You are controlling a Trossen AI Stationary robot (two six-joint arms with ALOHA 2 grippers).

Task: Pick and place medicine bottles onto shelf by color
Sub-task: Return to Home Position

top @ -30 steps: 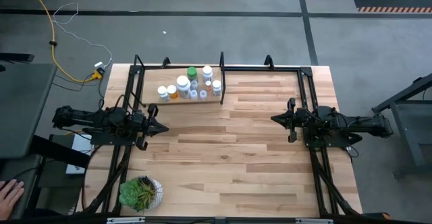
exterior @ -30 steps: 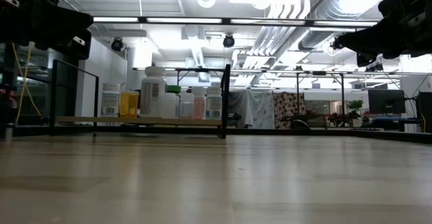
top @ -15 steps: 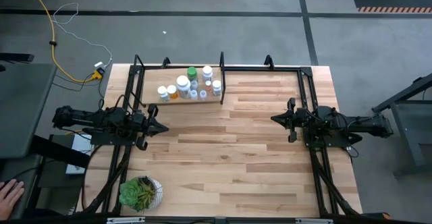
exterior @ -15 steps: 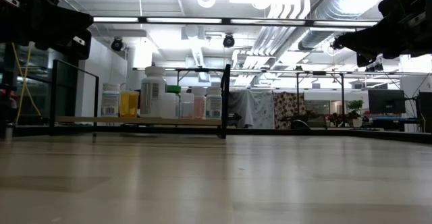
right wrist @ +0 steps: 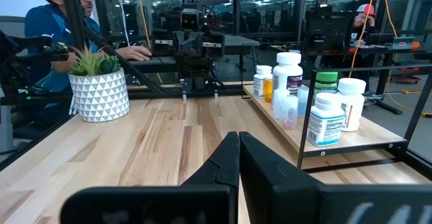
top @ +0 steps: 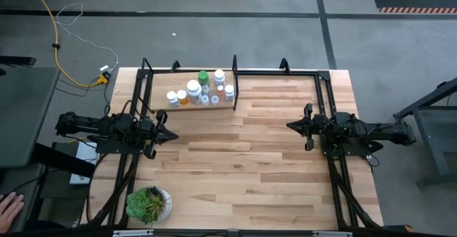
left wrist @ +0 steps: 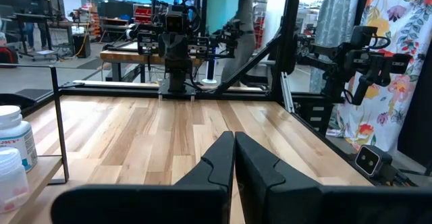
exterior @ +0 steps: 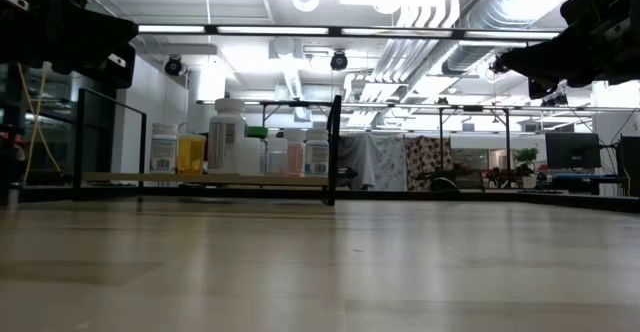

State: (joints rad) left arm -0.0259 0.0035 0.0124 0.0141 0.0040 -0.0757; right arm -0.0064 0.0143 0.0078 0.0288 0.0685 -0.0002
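One wooden tabletop (top: 243, 173) carries everything, with two dark arms reaching in over it from opposite sides. The left pincer (top: 173, 135) hangs above the boards with its two fingers (left wrist: 219, 158) pressed together and nothing between them. The right pincer (top: 290, 125) faces it from well across the tabletop, likewise closed tight and empty, as its own wrist view shows (right wrist: 239, 150). One shelf (top: 158, 98), a light plank in a thin black rod frame, stands near the left pincer, off to one side of its tips toward the tabletop's far edge. It is well apart from the right pincer, ahead of it and to one side. One leafy plant in a white patterned pot (top: 148, 203) sits on the opposite side of the left pincer from the shelf, behind its tips near the tabletop's corner. All the medicine bottles stand upright on the shelf in one tight cluster, none near either pincer. The cluster holds one green bottle (top: 203, 75), two orange bottles (right wrist: 270, 87) and one tall white bottle (top: 193, 88). The rest are smaller white ones, at least five; they crowd too closely for a sure count.
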